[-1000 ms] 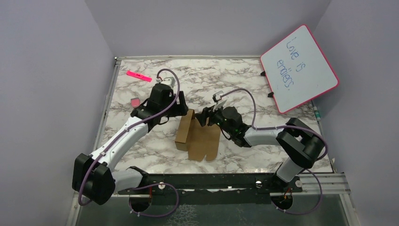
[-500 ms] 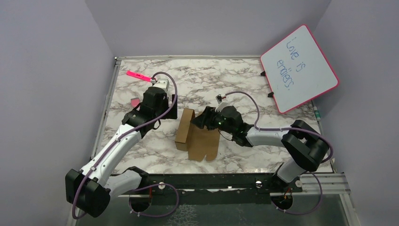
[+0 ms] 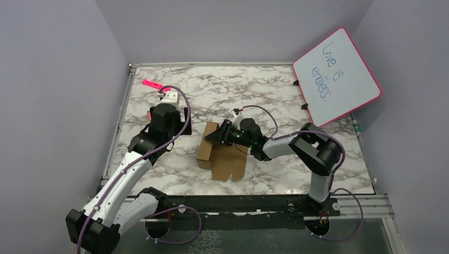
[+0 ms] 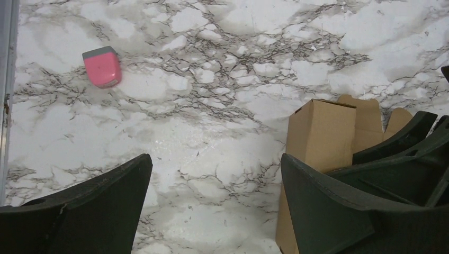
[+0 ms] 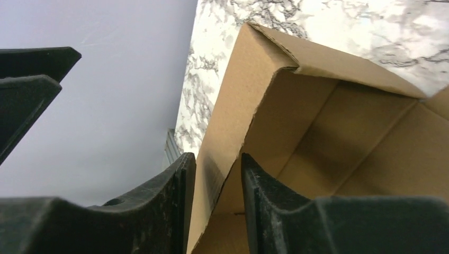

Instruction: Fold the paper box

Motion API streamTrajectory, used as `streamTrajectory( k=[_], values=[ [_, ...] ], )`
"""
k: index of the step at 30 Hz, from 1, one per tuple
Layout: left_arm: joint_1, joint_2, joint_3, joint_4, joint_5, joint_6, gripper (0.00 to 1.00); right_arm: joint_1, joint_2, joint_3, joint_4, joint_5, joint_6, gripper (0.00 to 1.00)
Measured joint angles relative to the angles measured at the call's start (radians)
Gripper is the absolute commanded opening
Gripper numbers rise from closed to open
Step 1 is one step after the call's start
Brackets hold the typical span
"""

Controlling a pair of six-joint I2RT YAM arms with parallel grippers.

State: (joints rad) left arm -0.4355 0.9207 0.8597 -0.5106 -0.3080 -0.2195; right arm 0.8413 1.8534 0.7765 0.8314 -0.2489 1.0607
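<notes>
Since a second ago the right claw has pushed in toward the left and narrowed. Over the same second the left claw has backed away from the paper box and spread wide.

The right claw now straddles the top edge of the box's raised wall, one finger outside and one inside. The gap is slim, but I cannot tell whether the pads already bite the card. The left claw is released and empty, hovering over the tabletop just left of the box, with a pink eraser farther off.

The box stands mid-tabletop, half formed: one upright section with flaps lying flat beside it.

As I judge it, the risk is that nothing braces the far side. A pull or push from the single claw may drag or tip the light box rather than crease it. A hard pinch so near the edge could also crumple or tear the wall.
</notes>
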Motion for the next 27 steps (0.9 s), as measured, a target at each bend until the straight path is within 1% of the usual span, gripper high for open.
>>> streamTrajectory(
  k=[4,7,12,14,17,21,25,27],
  values=[
    [0.009,-0.008,-0.004,0.000,-0.009,0.000,0.92,0.000,0.034,0.010,0.060,-0.044,0.031,0.25],
    [0.014,-0.015,-0.004,0.000,-0.015,0.000,0.92,0.000,0.033,0.011,0.073,-0.072,0.027,0.18],
    [0.019,-0.021,-0.004,0.000,-0.015,0.000,0.92,0.000,0.001,0.050,0.003,-0.116,-0.046,0.10],
    [0.025,-0.024,-0.005,0.000,-0.018,0.000,0.92,0.000,-0.034,0.089,-0.091,-0.122,-0.107,0.09],
    [0.031,-0.041,-0.006,0.000,-0.025,-0.001,0.92,0.000,-0.085,0.177,-0.273,-0.123,-0.243,0.08],
    [0.045,-0.075,-0.010,0.000,-0.044,-0.004,0.92,0.000,-0.107,0.369,-0.601,-0.104,-0.494,0.07],
    [0.072,-0.101,-0.013,0.003,-0.061,-0.008,0.92,0.000,-0.106,0.583,-0.949,-0.030,-0.752,0.07],
    [0.089,-0.109,-0.016,0.006,-0.066,-0.012,0.92,0.000,-0.103,0.672,-1.094,0.008,-0.876,0.10]
  ],
)
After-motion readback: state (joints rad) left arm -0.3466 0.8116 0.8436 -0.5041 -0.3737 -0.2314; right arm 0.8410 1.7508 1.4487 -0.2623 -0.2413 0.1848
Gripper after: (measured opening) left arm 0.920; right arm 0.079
